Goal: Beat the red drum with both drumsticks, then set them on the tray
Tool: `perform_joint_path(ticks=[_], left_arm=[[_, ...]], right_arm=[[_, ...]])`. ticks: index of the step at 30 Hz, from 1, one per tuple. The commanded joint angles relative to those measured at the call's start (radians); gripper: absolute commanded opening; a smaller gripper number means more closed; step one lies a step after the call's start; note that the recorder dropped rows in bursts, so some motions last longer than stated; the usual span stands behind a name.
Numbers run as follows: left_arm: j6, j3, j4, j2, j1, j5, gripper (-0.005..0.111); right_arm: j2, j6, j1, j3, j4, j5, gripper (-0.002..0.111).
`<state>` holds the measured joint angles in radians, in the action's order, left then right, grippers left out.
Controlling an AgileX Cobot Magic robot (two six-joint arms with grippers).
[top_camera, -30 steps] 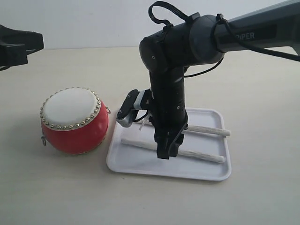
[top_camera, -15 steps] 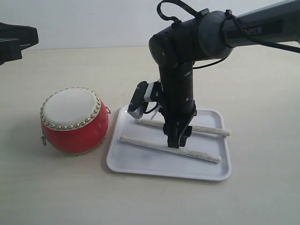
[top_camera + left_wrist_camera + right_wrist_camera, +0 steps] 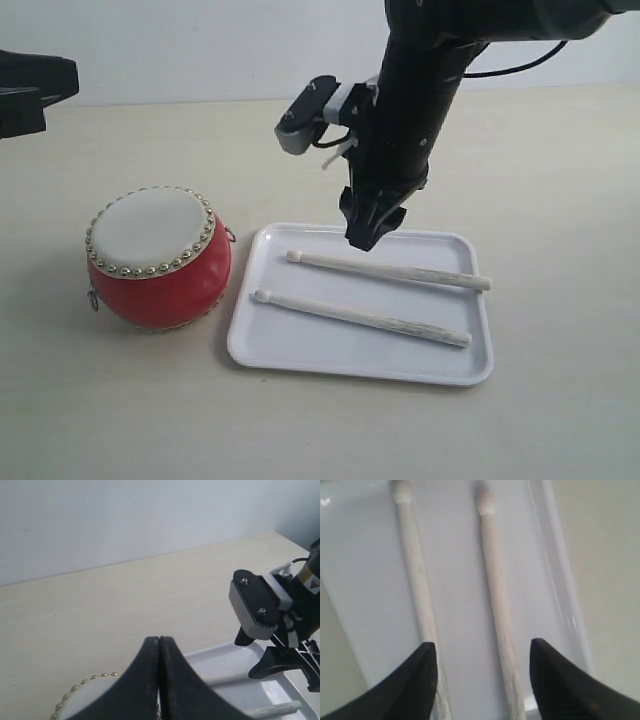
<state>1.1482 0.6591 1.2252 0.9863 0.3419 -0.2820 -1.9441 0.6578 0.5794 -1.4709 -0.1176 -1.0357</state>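
Note:
The red drum (image 3: 160,258) stands on the table left of the white tray (image 3: 300,355). Both drumsticks lie flat in the tray, one nearer the back (image 3: 390,270) and one nearer the front (image 3: 360,317), bead tips toward the drum. My right gripper (image 3: 368,228) hangs open above the tray's back edge, holding nothing; its wrist view shows the two sticks (image 3: 415,580) (image 3: 497,590) on the tray (image 3: 455,555) between its spread fingers (image 3: 415,680). My left gripper (image 3: 159,645) is shut and empty, raised high above the table, left of the drum; its arm (image 3: 30,90) shows at the far left.
The pale tabletop (image 3: 560,180) runs back to a white wall. The right arm's wrist camera (image 3: 305,115) juts out toward the drum. The right gripper and its camera block (image 3: 255,605) also appear in the left wrist view above the tray (image 3: 225,660).
My right gripper has let go of the front drumstick, now lying flat in the tray, and risen up and back. The left arm has hardly moved.

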Motion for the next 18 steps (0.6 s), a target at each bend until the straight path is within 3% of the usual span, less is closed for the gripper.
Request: perform_joint_path(ticks=[1,6,12,16,18], left_arm=[[-0.013,-0.003,-0.013,-0.007,-0.005,0.005,0.000],[-0.160,-0.003,-0.140,-0.008,-0.005,0.032,0.000],[-0.414,-0.003,-0.406,-0.010,-0.007,0.057,0.000],[-0.537,-0.003,-0.534,-0.010,-0.055,0.057,0.000],[-0.562,-0.003,-0.562,-0.010,-0.093,0.046,0.000]], right_arm=[[0.057,0.017,-0.005,-0.001,-0.038,0.026,0.054],[0.117,0.022,-0.050,-0.001,-0.152,0.044,0.047],[0.181,0.022,-0.130,-0.001,-0.296,0.014,0.022],[0.220,0.022,-0.157,0.004,-0.384,-0.016,0.002],[0.246,0.027,-0.157,0.022,-0.395,0.009,0.000]])
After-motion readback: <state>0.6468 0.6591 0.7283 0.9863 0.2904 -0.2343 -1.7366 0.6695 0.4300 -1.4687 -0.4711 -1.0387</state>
